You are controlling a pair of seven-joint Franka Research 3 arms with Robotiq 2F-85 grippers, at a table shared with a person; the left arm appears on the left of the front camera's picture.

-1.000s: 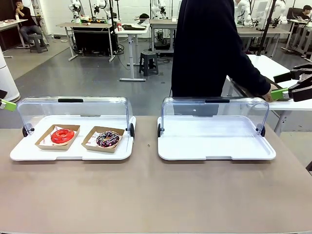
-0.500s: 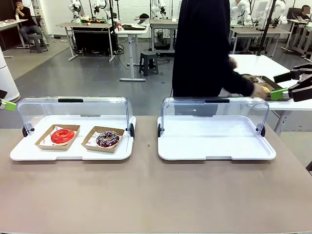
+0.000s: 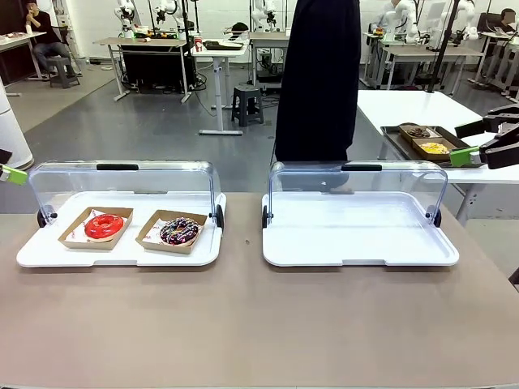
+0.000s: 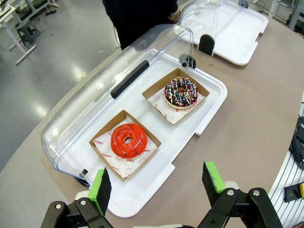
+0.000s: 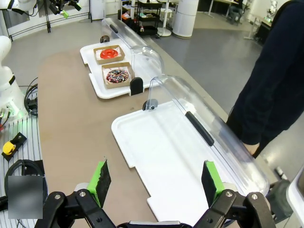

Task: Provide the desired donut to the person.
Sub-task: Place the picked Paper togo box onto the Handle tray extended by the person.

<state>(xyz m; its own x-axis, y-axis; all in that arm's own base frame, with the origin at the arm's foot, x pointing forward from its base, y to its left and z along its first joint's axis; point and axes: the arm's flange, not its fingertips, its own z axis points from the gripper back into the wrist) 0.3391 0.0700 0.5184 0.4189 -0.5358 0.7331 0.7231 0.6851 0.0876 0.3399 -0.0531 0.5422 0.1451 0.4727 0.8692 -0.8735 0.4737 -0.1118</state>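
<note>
A red glazed donut (image 3: 104,227) and a chocolate donut with sprinkles (image 3: 179,231) each lie in a cardboard tray inside the left white case (image 3: 122,258), whose clear lid stands open. In the left wrist view my left gripper (image 4: 156,183) hangs open above the near edge of this case, with the red donut (image 4: 127,140) just beyond its pads. My right gripper (image 5: 156,183) is open too, above the empty right case (image 5: 142,142). The person (image 3: 318,81), in black, stands behind the right case with no hand showing over the table.
The right case (image 3: 361,258) has its clear lid (image 3: 357,190) raised at the far side. A dark tray with more donuts (image 3: 426,139) rests on a white side table at the far right. The brown tabletop in front of both cases is bare.
The person has drawn the arm back from the side table's donut tray and turned to stand upright behind the right case. Neither arm has moved.
</note>
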